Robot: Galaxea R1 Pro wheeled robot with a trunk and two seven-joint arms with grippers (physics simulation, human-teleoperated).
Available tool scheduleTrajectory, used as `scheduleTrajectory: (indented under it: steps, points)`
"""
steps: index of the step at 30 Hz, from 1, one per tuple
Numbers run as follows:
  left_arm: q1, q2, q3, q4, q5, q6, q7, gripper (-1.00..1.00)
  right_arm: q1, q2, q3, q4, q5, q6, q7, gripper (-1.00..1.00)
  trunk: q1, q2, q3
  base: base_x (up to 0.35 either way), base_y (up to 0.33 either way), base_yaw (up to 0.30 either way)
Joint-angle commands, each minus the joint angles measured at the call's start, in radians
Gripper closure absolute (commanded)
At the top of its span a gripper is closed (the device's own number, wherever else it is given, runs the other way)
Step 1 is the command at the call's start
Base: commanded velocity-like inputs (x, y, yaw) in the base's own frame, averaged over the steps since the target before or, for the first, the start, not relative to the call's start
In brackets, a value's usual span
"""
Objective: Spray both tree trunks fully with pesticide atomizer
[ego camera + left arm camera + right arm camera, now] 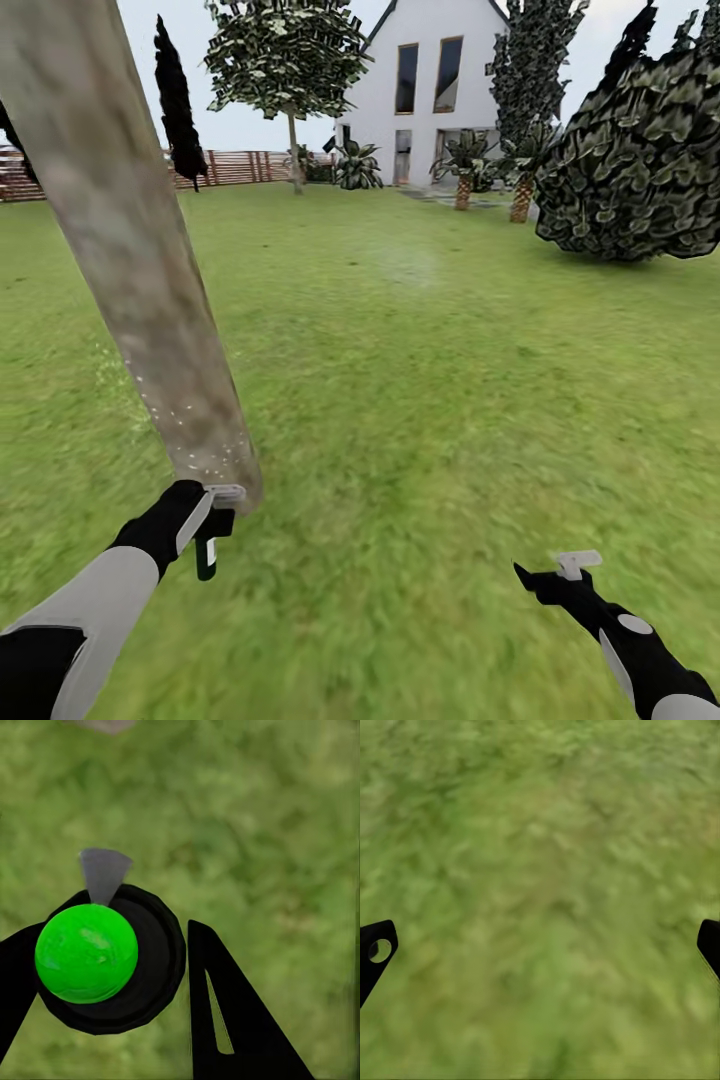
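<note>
Head view, left to right: the left tool (212,522) grips the atomizer (206,556), which hangs below its fingers, long axis roughly vertical. The trunk (140,270) stands just ahead of this tool, leaning, with pale spray specks on its lower part. Nothing stands between nozzle and bark, so spraying likely goes on from here, higher bark remaining. Left wrist view shows the atomizer's green end (86,953) between dark fingers (225,1020). Well to the right, the right tool (560,575) hovers over grass (430,400), spread and empty.
</note>
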Motion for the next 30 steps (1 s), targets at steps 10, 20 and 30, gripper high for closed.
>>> scheduleTrajectory:
  steps: [10, 20, 30]
  points:
    - [0.000, -0.001, 0.000, 0.000, 0.001, 0.000, 0.000, 1.00, 0.000, 0.000, 0.000, 0.000, 0.000, 0.000, 0.001, -1.00, 0.000, 0.000, 0.000, 0.092, -0.299, 0.263]
    - [0.000, 0.005, 0.000, 0.000, 0.001, 0.000, 0.000, 1.00, 0.000, 0.001, 0.000, 0.000, 0.000, 0.000, 0.001, -1.00, 0.000, 0.000, 0.000, 0.068, -0.308, 0.092]
    - [0.000, 0.001, 0.000, 0.000, 0.002, 0.000, 0.000, 1.00, 0.000, 0.001, 0.000, 0.000, 0.000, 0.000, 0.001, -1.00, 0.000, 0.000, 0.000, 0.203, -0.275, 0.274]
